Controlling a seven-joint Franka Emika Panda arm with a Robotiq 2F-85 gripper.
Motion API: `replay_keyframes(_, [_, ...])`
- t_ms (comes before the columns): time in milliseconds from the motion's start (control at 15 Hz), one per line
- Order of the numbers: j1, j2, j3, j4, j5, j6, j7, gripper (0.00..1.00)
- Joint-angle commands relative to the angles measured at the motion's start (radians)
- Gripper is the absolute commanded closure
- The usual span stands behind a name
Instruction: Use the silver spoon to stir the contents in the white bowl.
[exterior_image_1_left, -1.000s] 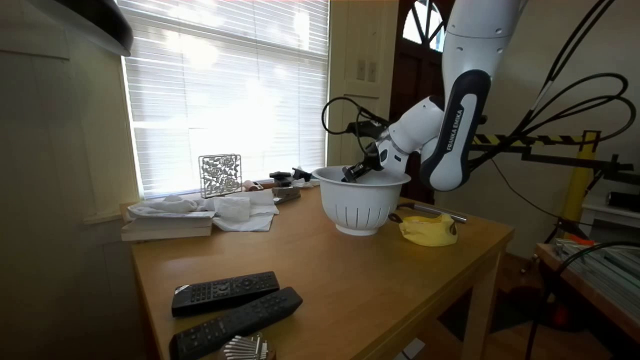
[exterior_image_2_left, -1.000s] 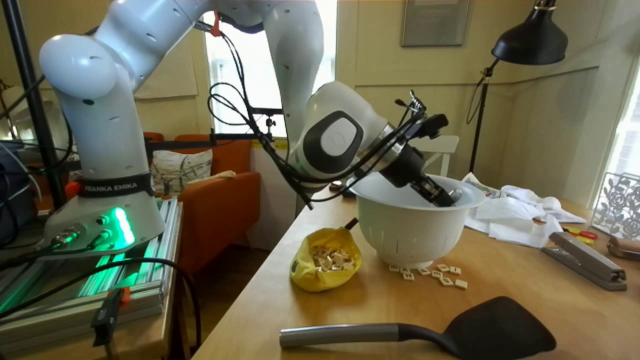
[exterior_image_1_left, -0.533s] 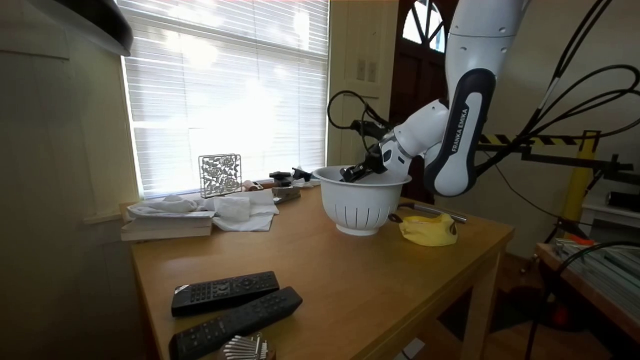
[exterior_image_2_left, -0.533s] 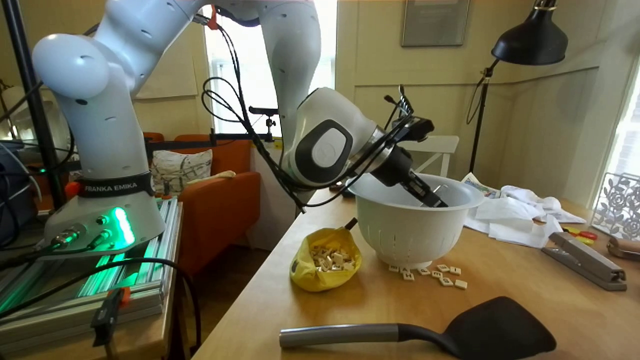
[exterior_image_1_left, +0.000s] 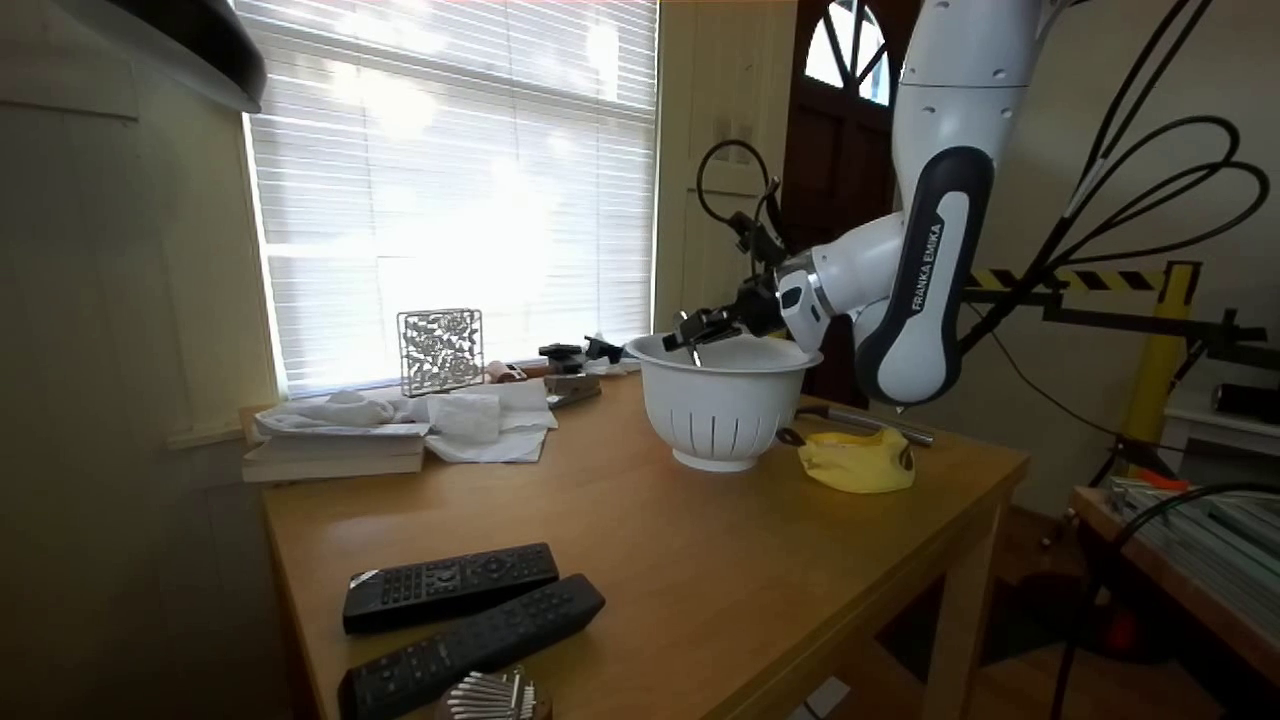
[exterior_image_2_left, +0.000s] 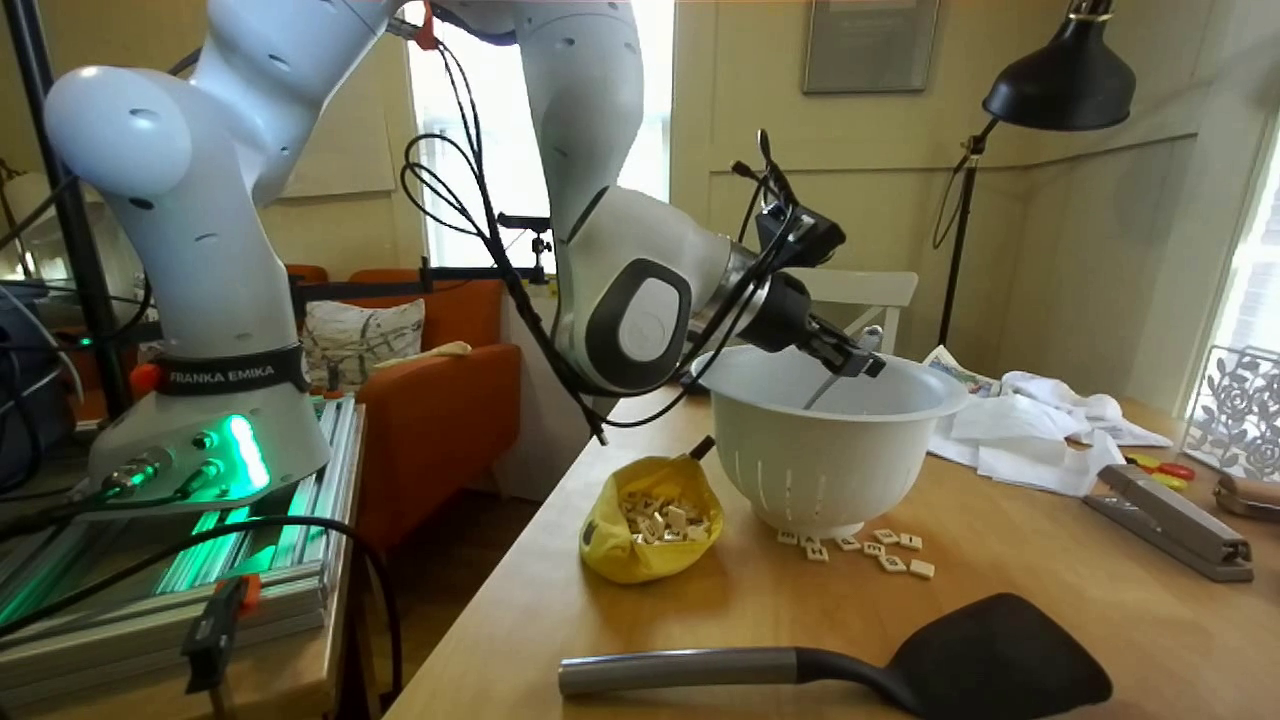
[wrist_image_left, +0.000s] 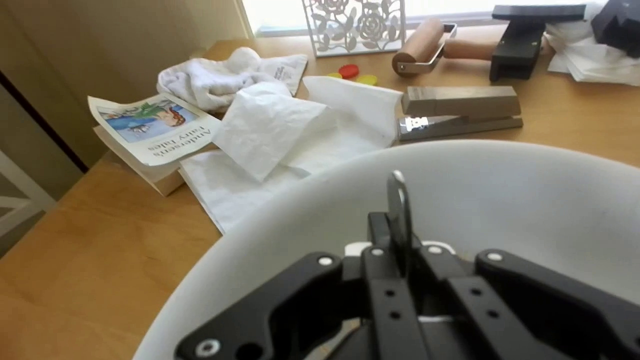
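Note:
My gripper is shut on the silver spoon, with the spoon's shiny rounded end sticking up above the fingers. In an exterior view the spoon's thin lower part slants down from the fingers into the white bowl. The white bowl stands upright on the table, and its wall shows in both exterior views and below the gripper in the wrist view. The fingertips are at about rim height, over the bowl's opening. The bowl's inside bottom and contents are mostly hidden by the gripper and wall.
A yellow bag of letter tiles sits beside the bowl, with loose tiles at its foot. A black spatula, a stapler, papers, a book and remotes lie on the table.
My gripper has risen from inside the bowl to about rim height and tilted nearer to level, drawing slightly back toward the arm's base. The spoon has come up with it and shows more.

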Motion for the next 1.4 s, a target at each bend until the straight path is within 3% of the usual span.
replay_keyframes(0, [-0.057, 0.022, 0.014, 0.066, -0.071, 0.080, -0.009, 0.98])
replay_keyframes(333, [-0.081, 0.040, -0.012, 0.109, -0.088, 0.073, -0.049, 0.98])
replay_keyframes(1000, [-0.012, 0.034, -0.108, 0.002, 0.103, 0.000, -0.256, 0.98])
replay_keyframes(1067, [0.081, 0.071, -0.222, 0.010, 0.089, 0.011, -0.156, 0.98])
replay_keyframes(1133, [0.011, 0.029, -0.128, -0.023, 0.110, -0.024, -0.245, 0.98])
replay_keyframes(1200, [0.029, 0.031, -0.144, -0.033, 0.116, -0.033, -0.242, 0.98])
replay_keyframes(1267, [0.096, 0.055, -0.216, -0.034, 0.103, -0.033, -0.172, 0.98])
replay_keyframes(1333, [0.052, 0.023, -0.152, -0.055, 0.113, -0.058, -0.225, 0.98])
